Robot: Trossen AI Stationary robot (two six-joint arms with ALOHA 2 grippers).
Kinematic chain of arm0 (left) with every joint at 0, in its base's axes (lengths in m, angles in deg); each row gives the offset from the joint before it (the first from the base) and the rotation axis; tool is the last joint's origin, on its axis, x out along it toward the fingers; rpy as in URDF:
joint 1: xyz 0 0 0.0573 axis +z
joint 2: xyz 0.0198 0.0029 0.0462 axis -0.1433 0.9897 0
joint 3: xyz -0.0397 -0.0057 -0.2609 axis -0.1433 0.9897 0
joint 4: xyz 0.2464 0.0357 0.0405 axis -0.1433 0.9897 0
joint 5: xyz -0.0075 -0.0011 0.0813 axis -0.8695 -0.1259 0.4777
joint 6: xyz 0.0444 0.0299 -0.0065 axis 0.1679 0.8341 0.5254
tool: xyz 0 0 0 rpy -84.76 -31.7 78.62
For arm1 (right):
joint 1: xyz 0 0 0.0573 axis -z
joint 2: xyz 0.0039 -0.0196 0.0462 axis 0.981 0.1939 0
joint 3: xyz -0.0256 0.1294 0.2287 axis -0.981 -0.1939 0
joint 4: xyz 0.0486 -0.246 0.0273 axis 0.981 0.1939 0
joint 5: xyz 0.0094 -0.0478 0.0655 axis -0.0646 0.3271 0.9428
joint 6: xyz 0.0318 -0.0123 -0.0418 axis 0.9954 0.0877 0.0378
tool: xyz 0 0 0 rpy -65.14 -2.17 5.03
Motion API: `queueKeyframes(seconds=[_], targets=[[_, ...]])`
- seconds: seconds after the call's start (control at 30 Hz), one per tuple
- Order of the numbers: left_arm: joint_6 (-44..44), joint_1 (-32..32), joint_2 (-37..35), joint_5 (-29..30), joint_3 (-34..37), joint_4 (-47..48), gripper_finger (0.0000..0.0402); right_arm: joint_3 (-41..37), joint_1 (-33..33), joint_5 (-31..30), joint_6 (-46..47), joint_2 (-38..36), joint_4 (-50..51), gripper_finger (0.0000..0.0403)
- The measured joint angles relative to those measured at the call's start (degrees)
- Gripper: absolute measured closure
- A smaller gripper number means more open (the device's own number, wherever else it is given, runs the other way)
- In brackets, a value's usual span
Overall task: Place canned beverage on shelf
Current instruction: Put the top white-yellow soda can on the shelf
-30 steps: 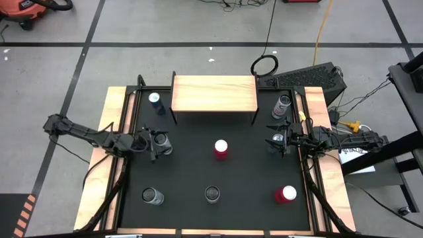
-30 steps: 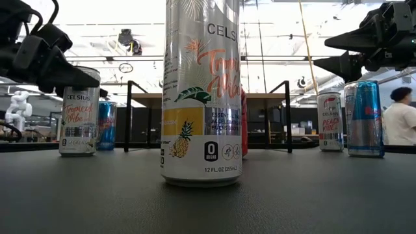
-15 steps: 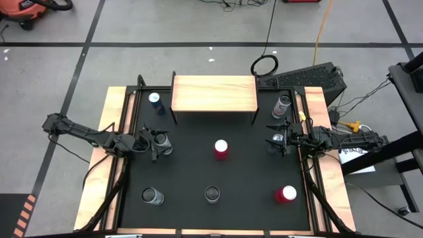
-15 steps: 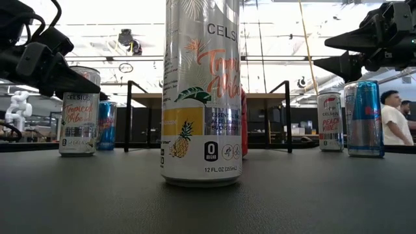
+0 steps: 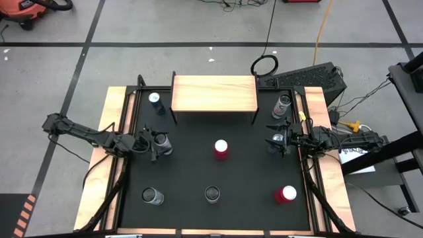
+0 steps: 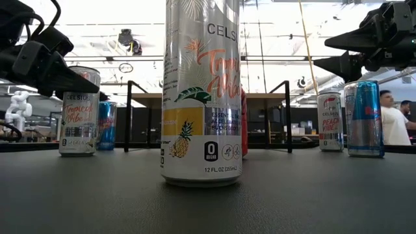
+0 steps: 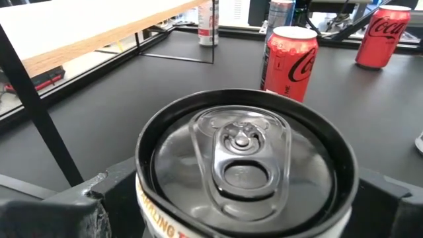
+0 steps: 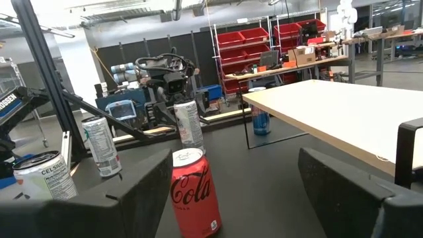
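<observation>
- Viewing from the high camera: shelf (image 5: 214, 94) stands at the far middle of the black mat (image 5: 244, 172), its top bare. Eight cans are spread over the worktop, none on the shelf yet.
- Left tool (image 5: 156, 144) sits at a silver can (image 5: 161, 140) on the left side of the mat; right tool (image 5: 278, 143) hovers over a can (image 5: 278, 139) near the right edge.
- Low view: left tool (image 6: 62, 75) is level with the top of the Celsius can (image 6: 78, 110); right tool (image 6: 338, 65) hangs just above the blue can (image 6: 364, 118), clear of it.
- Left wrist view: the can top (image 7: 244, 155) fills the gap between the wide-spread fingers (image 7: 53, 211); no squeeze apparent.
- Right wrist view: fingers (image 8: 142, 188) stand wide, holding nothing; a red cola can (image 8: 195, 193) shows between them, farther off.
- Judgement: step in hand is the grasp of the left can. Next move calls for closing on it, lifting clear, then carrying it far and right onto the shelf.
</observation>
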Motion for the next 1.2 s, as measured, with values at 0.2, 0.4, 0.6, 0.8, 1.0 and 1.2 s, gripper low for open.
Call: queueKeyframes(seconds=[0.2, 0.4, 0.6, 0.8, 1.0, 1.2], targets=[[0.02, 0.00, 0.00, -0.04, 0.00, 0.00, 0.0030, 0.01, 0.00, 0.00, 0.00, 0.00, 0.00, 0.0095], [0.03, -0.01, -0.01, -0.10, 0.00, 0.00, 0.0072, 0.02, 0.02, 0.00, 0.00, 0.00, 0.00, 0.0095], [0.14, 0.01, 0.00, -0.34, 0.00, 0.04, 0.0132, 0.00, 0.00, -0.01, 0.00, 0.00, 0.00, 0.0095], [0.10, -0.01, 0.00, -0.48, 0.00, -0.03, 0.0164, 0.01, 0.00, 0.00, 0.01, 0.00, 0.02, 0.0095], [0.08, -0.01, 0.02, -0.46, -0.28, -1.42, 0.0157, 0.00, 0.00, 0.00, 0.00, 0.00, 0.02, 0.0095], [0.10, -0.01, 0.00, -0.44, -2.78, -2.36, 0.0155, 0.01, 0.00, -0.02, 0.02, 0.00, 0.04, 0.0095]])
